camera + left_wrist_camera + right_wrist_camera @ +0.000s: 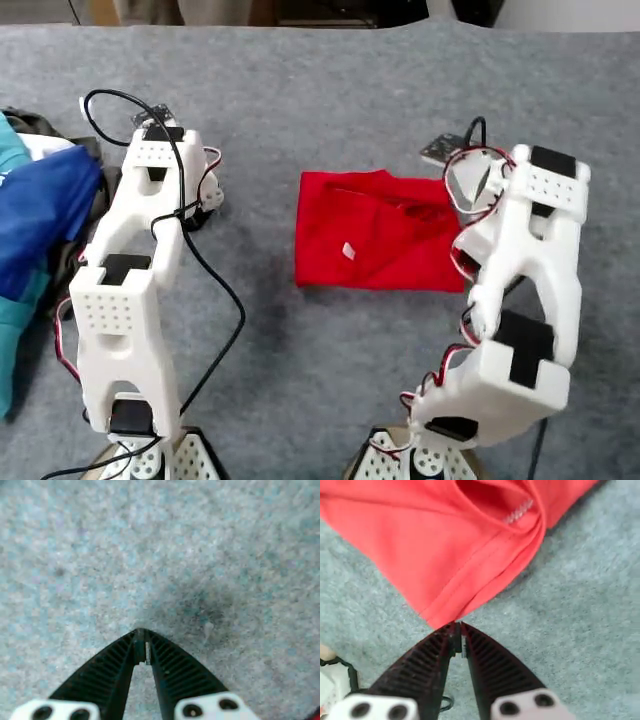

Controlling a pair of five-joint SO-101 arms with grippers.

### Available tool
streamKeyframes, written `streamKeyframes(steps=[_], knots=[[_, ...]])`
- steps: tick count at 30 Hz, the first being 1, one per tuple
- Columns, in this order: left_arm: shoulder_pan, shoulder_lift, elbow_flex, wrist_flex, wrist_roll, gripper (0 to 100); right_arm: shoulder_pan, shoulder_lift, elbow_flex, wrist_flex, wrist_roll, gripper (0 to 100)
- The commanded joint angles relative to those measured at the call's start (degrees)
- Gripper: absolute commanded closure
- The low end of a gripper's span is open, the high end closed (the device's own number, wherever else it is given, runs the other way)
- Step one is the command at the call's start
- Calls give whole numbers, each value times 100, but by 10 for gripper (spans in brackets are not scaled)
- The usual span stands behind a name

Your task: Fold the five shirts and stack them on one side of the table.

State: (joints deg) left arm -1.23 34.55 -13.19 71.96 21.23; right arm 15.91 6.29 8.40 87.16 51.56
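Observation:
A red shirt (375, 245) lies partly folded, roughly rectangular, in the middle of the grey felt table (330, 100). My right gripper (457, 632) is at the shirt's right edge, shut, with nothing in it, above the felt by a corner of the red shirt (445, 545). My left gripper (141, 647) is shut with nothing in it, pointing down at bare grey felt to the left of the shirt. The left arm (130, 270) and right arm (530, 260) stand on either side of the shirt.
A heap of blue and teal shirts (35, 215) lies at the table's left edge, next to the left arm. Black cables (215, 270) trail across the felt between the left arm and the red shirt.

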Motion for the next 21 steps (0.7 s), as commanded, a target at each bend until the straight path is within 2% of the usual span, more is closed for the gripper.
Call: streamKeyframes(steps=[1, 5, 8, 13, 17, 21], knots=[[62, -215, -9, -176, -53, 980, -787, -479, -752, 220, -352, 994], [26, -224, -9, -185, -53, 980, -1842, -163, -1613, 343, -818, 994], [-105, -215, -88, -185, -53, 980, -2281, 479, -2264, 440, -1037, 993], [-123, -198, -114, -185, -53, 980, -2448, 1763, -3178, 484, -1433, 981], [-123, -198, -114, -185, -53, 980, -2510, 2299, -3890, 686, -1697, 880], [-114, -198, -114, -193, -53, 980, -2765, 2677, -4391, 1090, -1846, 861]])
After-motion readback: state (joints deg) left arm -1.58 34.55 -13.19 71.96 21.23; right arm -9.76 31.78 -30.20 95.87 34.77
